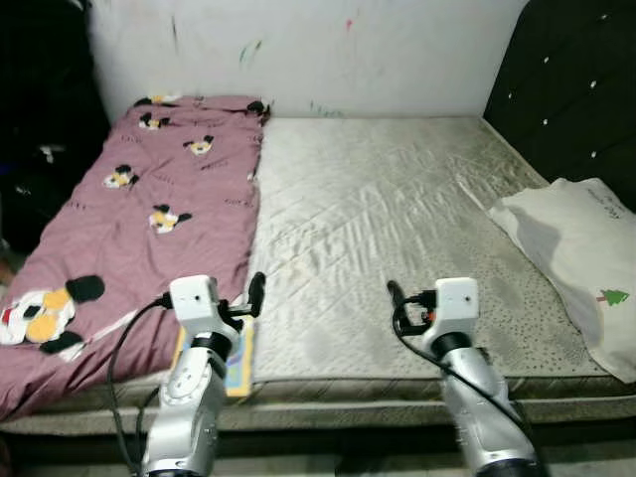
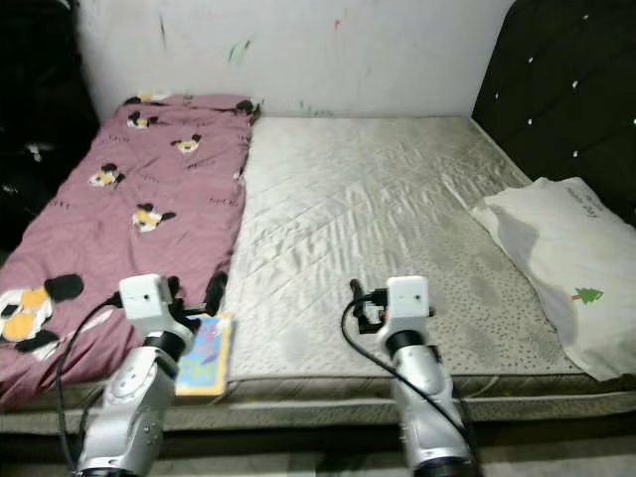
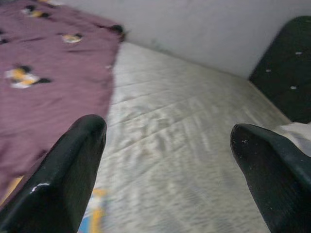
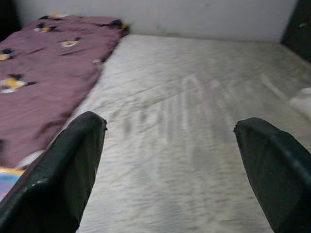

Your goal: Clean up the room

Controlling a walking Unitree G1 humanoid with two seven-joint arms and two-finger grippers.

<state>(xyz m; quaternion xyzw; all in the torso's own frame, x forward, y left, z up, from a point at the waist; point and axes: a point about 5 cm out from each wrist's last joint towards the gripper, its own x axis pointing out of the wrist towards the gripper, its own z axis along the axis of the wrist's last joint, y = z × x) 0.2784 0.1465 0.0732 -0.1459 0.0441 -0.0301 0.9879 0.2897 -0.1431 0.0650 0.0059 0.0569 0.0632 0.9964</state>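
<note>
A maroon blanket [image 1: 149, 219] printed with cartoon mice covers the left part of a bare grey mattress [image 1: 378, 219]. A white pillow [image 1: 586, 258] with a small green tree print lies at the right edge. A colourful thin book [image 2: 204, 358] rests on the mattress's front edge, by the blanket's corner. My left gripper [image 1: 243, 298] hovers well above that book, open with nothing between its fingers [image 3: 73, 160]. Over the bare front middle of the mattress, my right gripper [image 1: 402, 303] is open and holds nothing too.
A black tufted headboard [image 1: 576, 89] rises at the right. A white wall [image 1: 328, 50] with small paint marks runs behind the bed. Dark clutter [image 1: 40, 149] stands left of the bed. The mattress's front edge [image 1: 358, 393] is right below my arms.
</note>
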